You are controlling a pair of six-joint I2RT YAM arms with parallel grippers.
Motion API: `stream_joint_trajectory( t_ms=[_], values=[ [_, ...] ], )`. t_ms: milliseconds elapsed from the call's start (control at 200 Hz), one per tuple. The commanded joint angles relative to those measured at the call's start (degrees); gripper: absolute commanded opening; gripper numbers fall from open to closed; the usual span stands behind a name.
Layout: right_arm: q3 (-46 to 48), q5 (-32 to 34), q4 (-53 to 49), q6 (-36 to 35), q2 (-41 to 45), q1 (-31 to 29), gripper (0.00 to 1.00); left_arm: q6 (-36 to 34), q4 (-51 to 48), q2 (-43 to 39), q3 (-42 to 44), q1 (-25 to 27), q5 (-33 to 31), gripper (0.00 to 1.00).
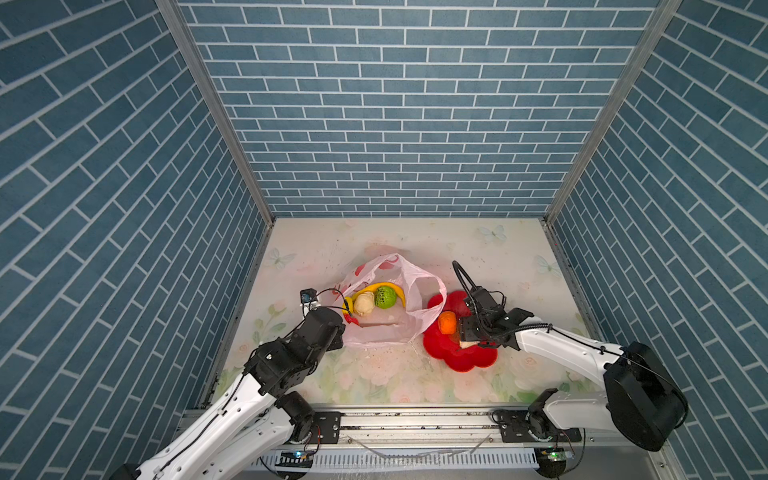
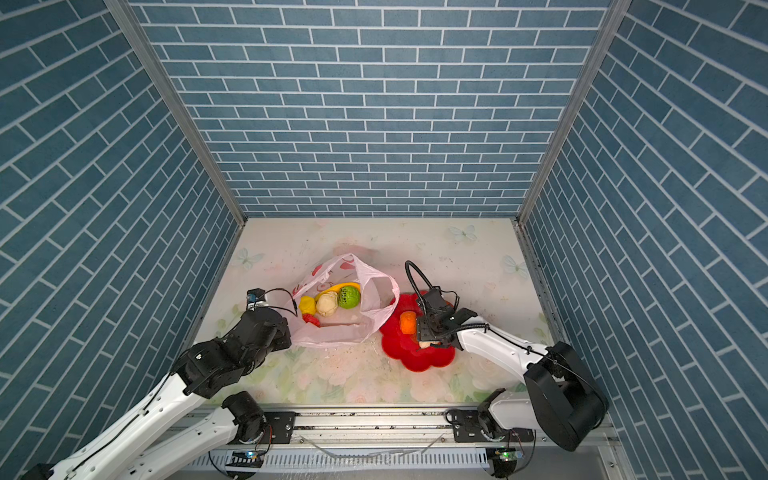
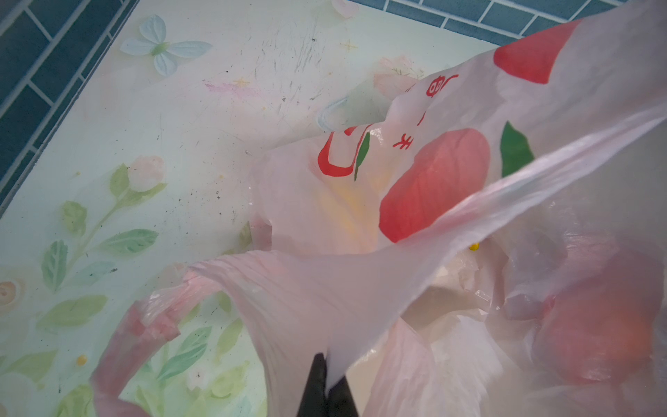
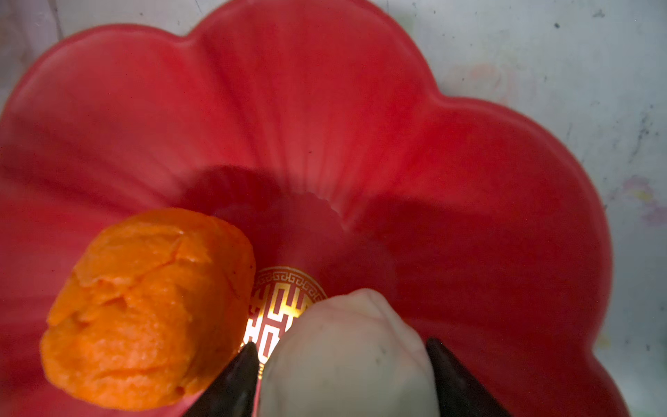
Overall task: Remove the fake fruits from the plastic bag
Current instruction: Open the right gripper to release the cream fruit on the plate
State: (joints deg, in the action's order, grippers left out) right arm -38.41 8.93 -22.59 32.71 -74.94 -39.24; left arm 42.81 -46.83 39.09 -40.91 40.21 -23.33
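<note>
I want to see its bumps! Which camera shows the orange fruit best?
The right wrist view: the orange fruit fills much of it, close and unblocked, lying in the red dish. Both top views show the orange fruit small. The left wrist view shows mostly the plastic bag.

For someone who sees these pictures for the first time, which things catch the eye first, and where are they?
The red flower-shaped dish on the right of the table stands out, holding an orange fruit and a cream fruit between the jaws of the right gripper. Left of it, the pale-pink plastic bag lies open, its edge pinched by the left gripper, with a banana, a green fruit and a cream lump inside.
</note>
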Motion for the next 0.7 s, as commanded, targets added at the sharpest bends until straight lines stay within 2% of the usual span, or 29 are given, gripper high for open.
stream_joint_trajectory(
  t_ms=[0, 230, 285, 360, 455, 565, 695],
  values=[
    [-3.3, 0.5, -4.1, 0.1, 3.1, 0.2, 0.77, -0.4, -0.5, -0.7, -0.9, 0.3, -1.1, 0.0],
    [-8.4, 2.4, -12.1, -0.1, 13.4, 0.2, 0.77, -0.3, -0.5, -1.0, -0.2, 0.3, -1.0, 0.0],
    [-10.4, 3.1, -14.1, -0.5, 16.0, 0.1, 0.72, -0.5, -0.3, -0.9, 0.2, 0.3, -0.6, 0.0],
    [-13.3, 4.8, -15.8, -1.0, 18.9, -0.1, 0.6, -0.6, 0.5, -0.9, 0.7, 0.3, 0.6, 0.0],
    [-17.0, 7.1, -16.1, -2.0, 21.0, -2.0, 0.55, -0.3, 1.4, -1.3, 2.3, 0.3, 2.6, 0.0],
    [-22.7, 11.7, -13.5, -4.5, 19.0, -8.9, 0.52, 0.2, 2.8, -1.8, 4.3, 0.3, 4.2, 0.0],
    [-31.4, 13.9, -9.7, -9.4, 10.3, -16.8, 0.51, 1.3, 4.3, -1.6, 6.3, 0.3, 5.2, 0.0]
  ],
)
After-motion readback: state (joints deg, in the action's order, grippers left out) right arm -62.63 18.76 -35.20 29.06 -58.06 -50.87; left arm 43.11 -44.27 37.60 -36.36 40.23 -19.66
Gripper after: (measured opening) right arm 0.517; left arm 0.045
